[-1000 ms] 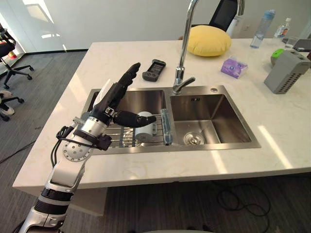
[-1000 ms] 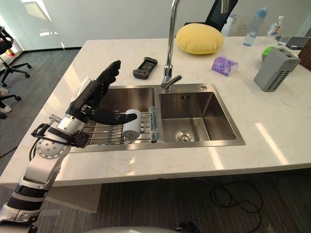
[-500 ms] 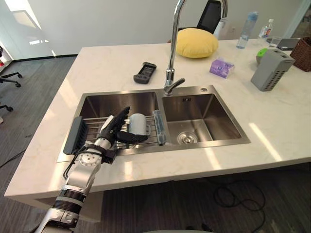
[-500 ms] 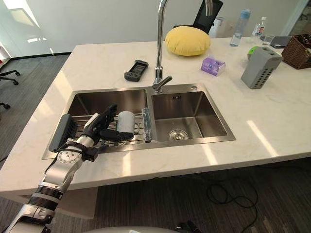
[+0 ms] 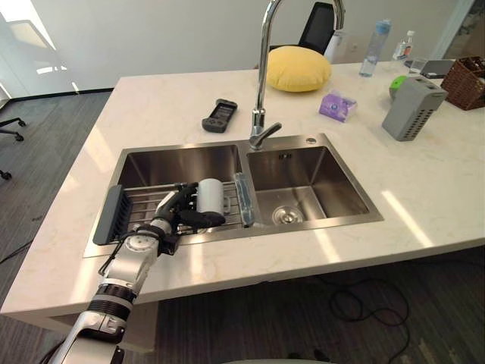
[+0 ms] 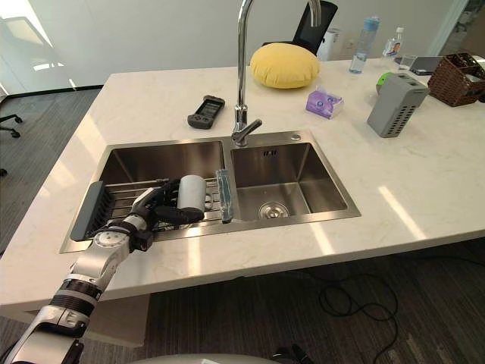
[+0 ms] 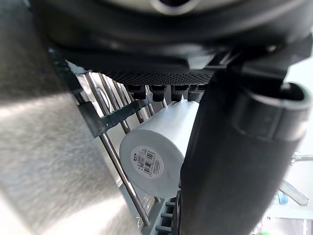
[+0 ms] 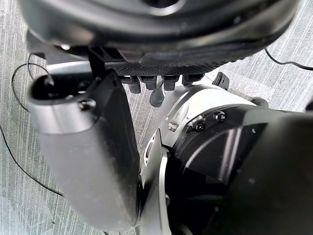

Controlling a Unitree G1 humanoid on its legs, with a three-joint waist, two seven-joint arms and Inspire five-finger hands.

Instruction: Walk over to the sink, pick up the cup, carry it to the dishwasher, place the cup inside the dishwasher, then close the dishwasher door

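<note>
A white cup lies on its side on a wire rack across the left basin of the steel sink. My left hand is down at the cup, open. Its thumb runs along the cup's near side and its fingers reach round the side toward the rack's left end. In the left wrist view the cup shows its labelled base between the thumb and the row of fingers. My right hand hangs open over grey carpet.
A tall chrome faucet rises behind the sink's divider, where a bluish strip lies. A dark end piece closes the rack's left end. On the counter are a black remote, yellow cushion, purple pack and grey box.
The camera has turned a little to the right. My left hand came down from above the basin onto the rack, and its thumb and fingers now bracket the cup. The cup has stayed put.
</note>
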